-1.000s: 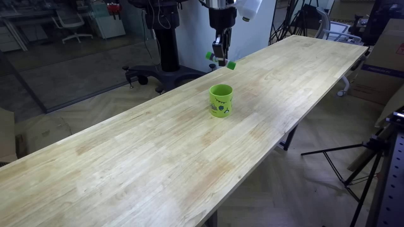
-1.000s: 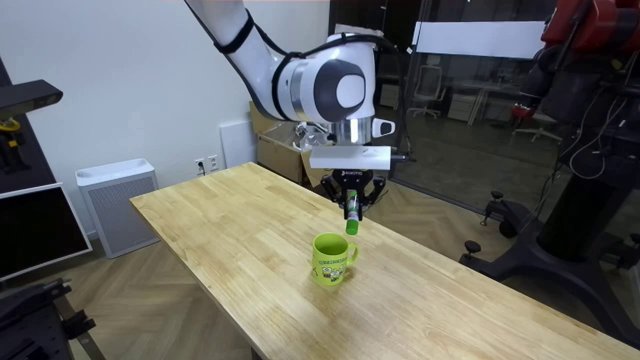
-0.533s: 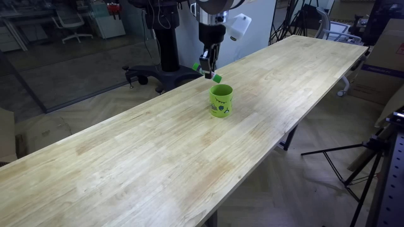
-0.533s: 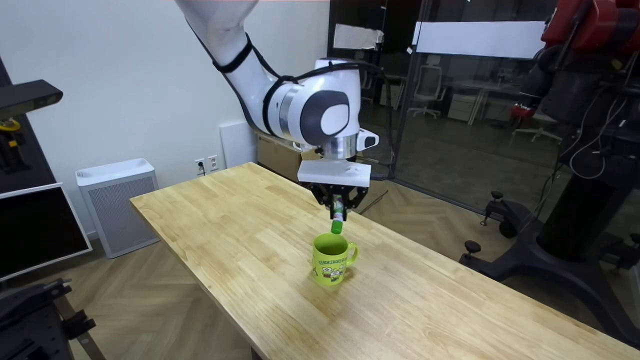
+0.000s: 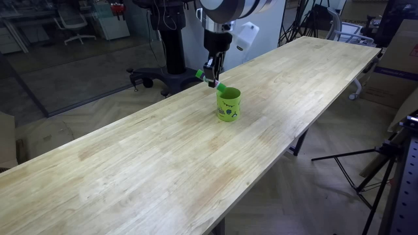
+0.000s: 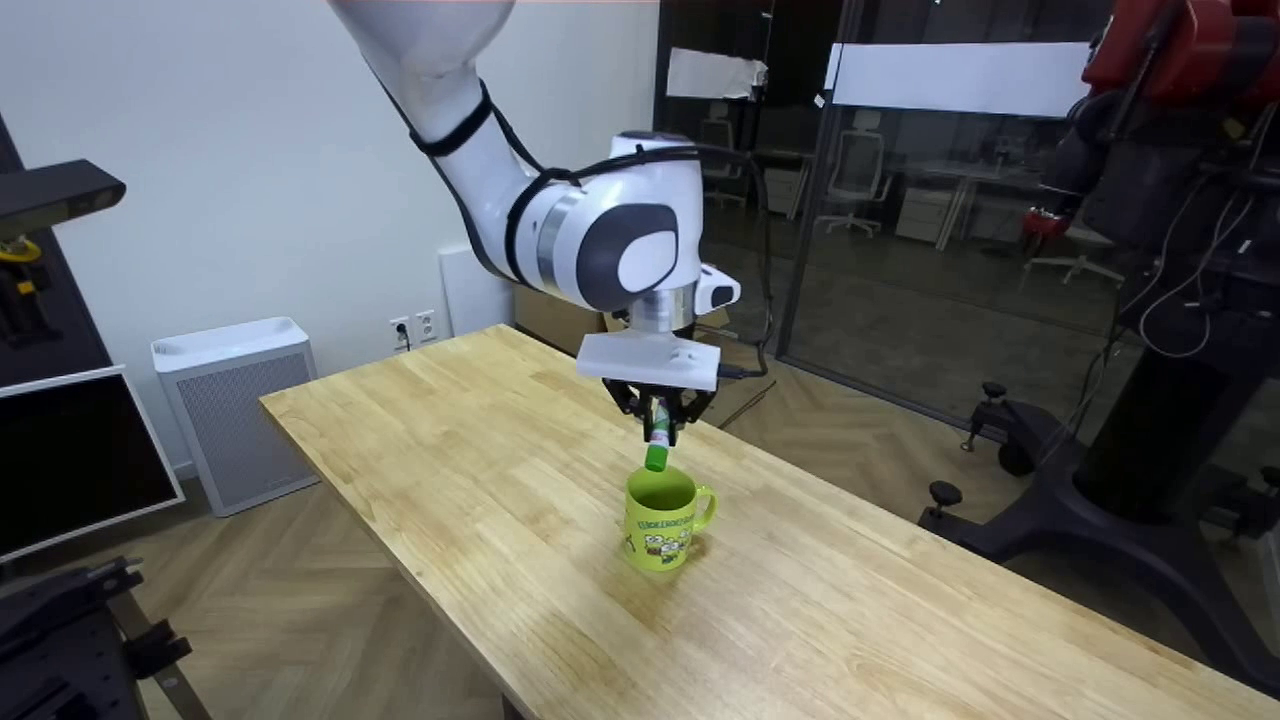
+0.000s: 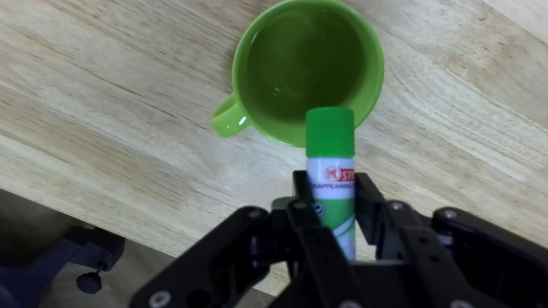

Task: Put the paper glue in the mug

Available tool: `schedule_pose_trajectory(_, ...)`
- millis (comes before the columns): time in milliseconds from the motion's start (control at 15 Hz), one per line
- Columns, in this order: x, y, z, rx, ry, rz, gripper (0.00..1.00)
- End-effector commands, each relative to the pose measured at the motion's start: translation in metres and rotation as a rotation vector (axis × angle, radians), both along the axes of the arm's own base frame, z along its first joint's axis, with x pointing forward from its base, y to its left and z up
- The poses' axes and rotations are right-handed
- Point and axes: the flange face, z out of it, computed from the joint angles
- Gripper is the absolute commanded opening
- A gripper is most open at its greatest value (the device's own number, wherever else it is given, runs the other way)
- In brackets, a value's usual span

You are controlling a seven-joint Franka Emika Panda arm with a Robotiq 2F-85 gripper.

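Paper glue (image 7: 330,182) is pinched between the black fingers of the gripper (image 6: 660,432), its long axis slanted, one green cap pointing down toward the mug (image 5: 228,107). In the wrist view that cap overlaps the rim; whether they touch, I cannot tell. Slim and cylindrical, the stick is much narrower than the mug's round mouth. Glossy and lime green, the mug stands upright on the wood-grained tabletop (image 5: 147,156), its loop handle turned toward a long edge.
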Motion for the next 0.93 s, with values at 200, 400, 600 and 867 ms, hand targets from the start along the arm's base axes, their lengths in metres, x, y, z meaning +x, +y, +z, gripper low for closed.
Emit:
schedule_pose_trajectory(200, -0.033, -0.005, -0.010, 0.009, -0.049, -0.040, 0.07)
schedule_pose_trajectory(400, -0.040, -0.011, -0.015, -0.002, -0.074, -0.046, 0.07)
schedule_pose_trajectory(600, -0.044, -0.016, -0.018, 0.000, -0.079, -0.047, 0.07)
schedule_pose_trajectory(867, -0.047, -0.021, -0.019, 0.003, -0.075, -0.056, 0.67)
